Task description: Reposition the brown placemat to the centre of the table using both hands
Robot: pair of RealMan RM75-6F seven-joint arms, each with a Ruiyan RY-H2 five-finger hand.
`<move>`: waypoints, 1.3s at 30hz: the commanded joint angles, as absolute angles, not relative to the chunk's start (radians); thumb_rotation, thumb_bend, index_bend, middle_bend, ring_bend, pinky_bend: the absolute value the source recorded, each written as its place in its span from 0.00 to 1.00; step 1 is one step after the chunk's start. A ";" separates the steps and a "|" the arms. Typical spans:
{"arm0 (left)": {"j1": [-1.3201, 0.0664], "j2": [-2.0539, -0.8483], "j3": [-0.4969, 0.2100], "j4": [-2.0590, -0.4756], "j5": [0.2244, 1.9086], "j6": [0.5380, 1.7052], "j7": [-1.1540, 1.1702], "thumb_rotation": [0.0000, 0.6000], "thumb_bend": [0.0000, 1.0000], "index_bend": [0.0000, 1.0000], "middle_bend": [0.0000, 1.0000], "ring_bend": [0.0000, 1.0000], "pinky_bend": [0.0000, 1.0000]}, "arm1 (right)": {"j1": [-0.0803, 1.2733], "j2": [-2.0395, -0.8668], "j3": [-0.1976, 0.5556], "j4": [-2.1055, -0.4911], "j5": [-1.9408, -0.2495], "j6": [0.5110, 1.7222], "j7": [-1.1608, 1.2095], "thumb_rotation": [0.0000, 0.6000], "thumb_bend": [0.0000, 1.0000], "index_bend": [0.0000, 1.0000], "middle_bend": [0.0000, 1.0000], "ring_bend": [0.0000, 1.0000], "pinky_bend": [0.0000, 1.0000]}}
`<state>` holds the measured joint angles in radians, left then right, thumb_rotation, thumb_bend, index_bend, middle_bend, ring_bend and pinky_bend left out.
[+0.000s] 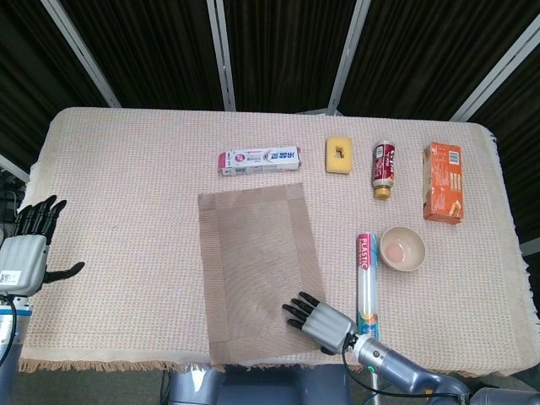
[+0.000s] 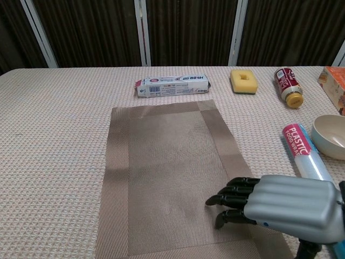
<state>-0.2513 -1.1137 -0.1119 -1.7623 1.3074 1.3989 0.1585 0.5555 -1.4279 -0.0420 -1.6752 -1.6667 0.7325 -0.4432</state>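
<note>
Placemat (image 1: 258,268) runs lengthwise near to far; right hand (image 1: 320,320), fingers spread and empty, rests on its near-right corner, while the open left hand (image 1: 27,252) waits well off left.

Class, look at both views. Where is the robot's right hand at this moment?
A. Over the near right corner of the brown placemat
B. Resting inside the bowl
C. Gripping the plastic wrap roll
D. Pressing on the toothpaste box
A. The right hand sits with fingers spread over the near right corner of the placemat, apart from the roll, the bowl and the toothpaste box.
</note>
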 commanded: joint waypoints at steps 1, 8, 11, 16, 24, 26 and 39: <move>-0.251 -1.114 -0.112 -1.761 1.306 1.395 0.159 1.00 0.04 0.00 0.00 0.00 0.00 | 0.558 -1.427 -0.054 -1.669 -1.679 0.743 -0.443 1.00 0.11 0.19 0.00 0.00 0.00; -0.251 -1.113 -0.113 -1.764 1.307 1.388 0.160 1.00 0.04 0.00 0.00 0.00 0.00 | 0.562 -1.394 -0.085 -1.689 -1.698 0.773 -0.425 1.00 0.11 0.19 0.00 0.00 0.00; -0.250 -1.113 -0.112 -1.765 1.308 1.386 0.161 1.00 0.04 0.00 0.00 0.00 0.00 | 0.562 -1.378 -0.098 -1.695 -1.708 0.787 -0.419 1.00 0.11 0.19 0.00 0.00 0.00; -0.248 -1.112 -0.114 -1.768 1.311 1.387 0.162 1.00 0.04 0.00 0.00 0.00 0.00 | 0.560 -1.364 -0.120 -1.697 -1.718 0.803 -0.403 1.00 0.11 0.19 0.00 0.00 0.00; -0.245 -1.110 -0.113 -1.774 1.319 1.387 0.160 1.00 0.04 0.00 0.00 0.00 0.00 | 0.559 -1.394 -0.136 -1.642 -1.735 0.834 -0.361 1.00 0.11 0.19 0.00 0.00 0.00; -0.244 -1.109 -0.114 -1.774 1.320 1.388 0.159 1.00 0.04 0.00 0.00 0.00 0.00 | 0.559 -1.410 -0.137 -1.616 -1.744 0.850 -0.341 1.00 0.11 0.19 0.00 0.00 0.00; -0.244 -1.108 -0.118 -1.768 1.315 1.380 0.156 1.00 0.04 0.00 0.00 0.00 0.00 | 0.570 -1.449 -0.144 -1.555 -1.796 0.937 -0.223 1.00 0.27 0.19 0.00 0.00 0.00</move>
